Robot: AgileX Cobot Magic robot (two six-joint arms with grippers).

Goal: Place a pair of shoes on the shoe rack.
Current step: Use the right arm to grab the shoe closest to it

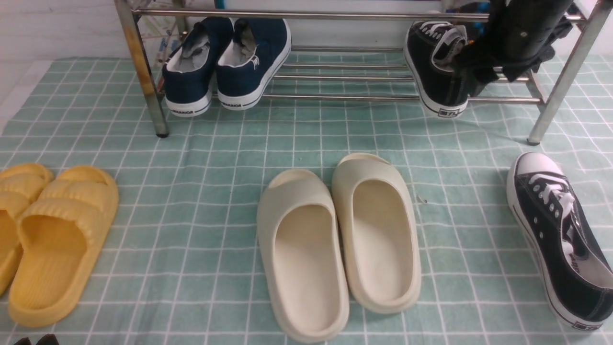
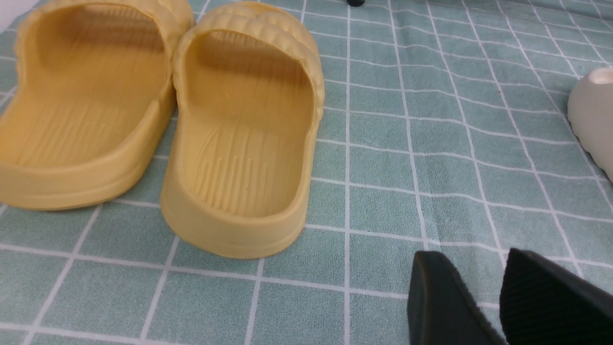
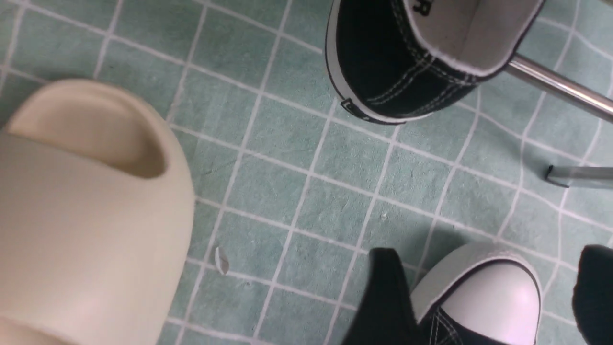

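One black sneaker [image 1: 438, 72] rests on the lower bars of the chrome shoe rack [image 1: 335, 15] at its right end, heel hanging over the front bar. Its heel also shows in the right wrist view [image 3: 397, 62]. The other black sneaker [image 1: 560, 239] lies on the mat at the right, toe toward the rack. My right gripper [image 3: 488, 258] is open and empty, just off the racked sneaker's heel [image 1: 479, 72]. The floor sneaker's white toe cap [image 3: 493, 302] shows below between its fingers. My left gripper [image 2: 498, 297] is open and empty, low over the mat at the front left [image 1: 36, 340].
Navy sneakers [image 1: 230, 62] stand on the rack's left end. Cream slides [image 1: 335, 239] lie mid-mat; one shows in the right wrist view [image 3: 86, 215]. Yellow slides [image 1: 52, 239] lie front left, ahead of my left gripper [image 2: 239, 129]. A rack leg [image 1: 558, 86] stands behind the floor sneaker.
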